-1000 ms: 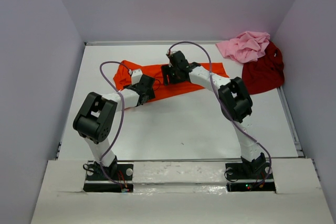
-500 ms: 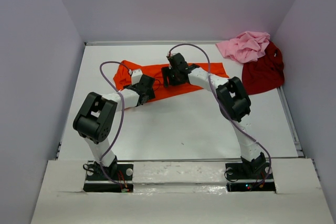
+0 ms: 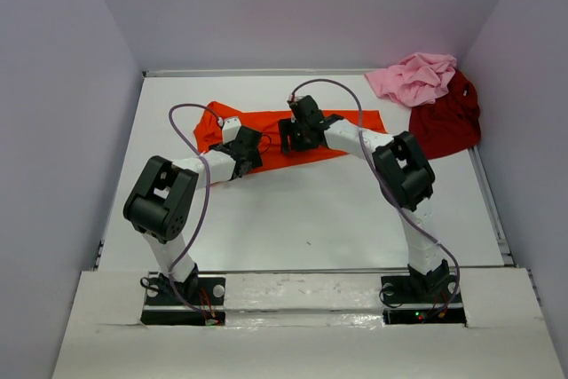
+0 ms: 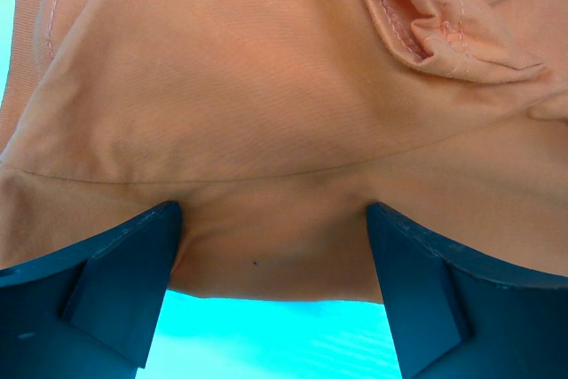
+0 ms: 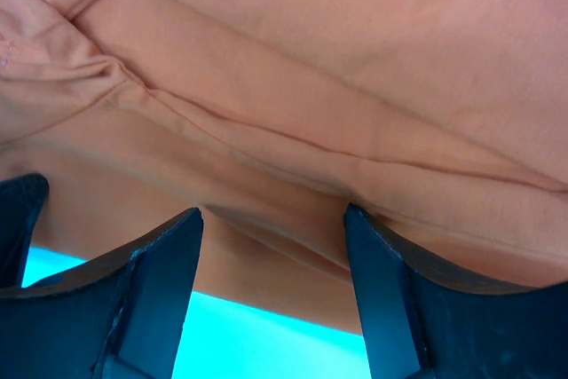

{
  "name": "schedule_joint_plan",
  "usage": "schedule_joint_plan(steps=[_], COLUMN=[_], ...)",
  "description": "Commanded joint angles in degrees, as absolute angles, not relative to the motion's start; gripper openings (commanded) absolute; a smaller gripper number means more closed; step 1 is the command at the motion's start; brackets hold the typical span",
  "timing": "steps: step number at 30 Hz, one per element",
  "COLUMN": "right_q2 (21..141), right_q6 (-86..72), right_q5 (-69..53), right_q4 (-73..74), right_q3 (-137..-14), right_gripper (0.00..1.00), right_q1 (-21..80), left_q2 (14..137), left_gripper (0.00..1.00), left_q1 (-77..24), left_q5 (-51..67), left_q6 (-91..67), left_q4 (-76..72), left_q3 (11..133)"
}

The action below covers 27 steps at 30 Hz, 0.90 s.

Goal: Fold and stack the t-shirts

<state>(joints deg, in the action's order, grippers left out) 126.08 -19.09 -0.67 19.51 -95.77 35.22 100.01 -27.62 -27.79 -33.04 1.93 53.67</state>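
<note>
The left gripper (image 4: 273,219) stands wide, its two dark fingers (image 4: 124,281) well apart. The near hem of the orange t-shirt (image 4: 266,86) lies between them and is not pinched. Just below the hem a strip of bare table (image 4: 266,335) shows. A folded seam corner of the cloth sits at the upper right of this view.

The right gripper (image 5: 273,219) is also parted, a little less wide. Its fingers (image 5: 160,290) are on each side of the same shirt's near edge, where the cloth makes long soft ridges. Bare table shows under this edge too.

In the top view the left gripper (image 3: 247,146) is over the left part of the orange t-shirt (image 3: 266,120), and the right gripper (image 3: 293,130) is over its middle. The shirt lies flat across the far half of the table (image 3: 311,210), its long side parallel to the back edge.

Between the shirt's near hem and the arm bases, the white surface has nothing on it. The pink t-shirt (image 3: 413,77) is crumpled in the far right corner. The dark red t-shirt (image 3: 444,126) lies just beside it, against the right edge and apart from the orange one.
</note>
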Motion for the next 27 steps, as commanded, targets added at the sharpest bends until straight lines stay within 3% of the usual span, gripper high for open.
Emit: schedule_joint_plan(steps=[1, 10, 27], right_q2=[121.7, 120.8, 130.2], right_q6=[-20.0, -19.2, -18.3], right_q5=[-0.4, -0.3, 4.2], right_q4=[20.1, 20.1, 20.5], right_q3=[-94.0, -94.2, -101.6], right_gripper=[0.71, 0.71, 0.71], right_q1=[34.8, 34.8, 34.3], left_q2=[98.1, 98.3, 97.6], left_gripper=[0.96, 0.96, 0.96], left_q1=[-27.5, -27.4, -27.8], left_q5=[-27.9, -28.0, -28.3], left_q6=[-32.4, -32.3, -31.9], left_q4=[2.2, 2.2, 2.4], left_q3=[53.7, 53.8, 53.3])
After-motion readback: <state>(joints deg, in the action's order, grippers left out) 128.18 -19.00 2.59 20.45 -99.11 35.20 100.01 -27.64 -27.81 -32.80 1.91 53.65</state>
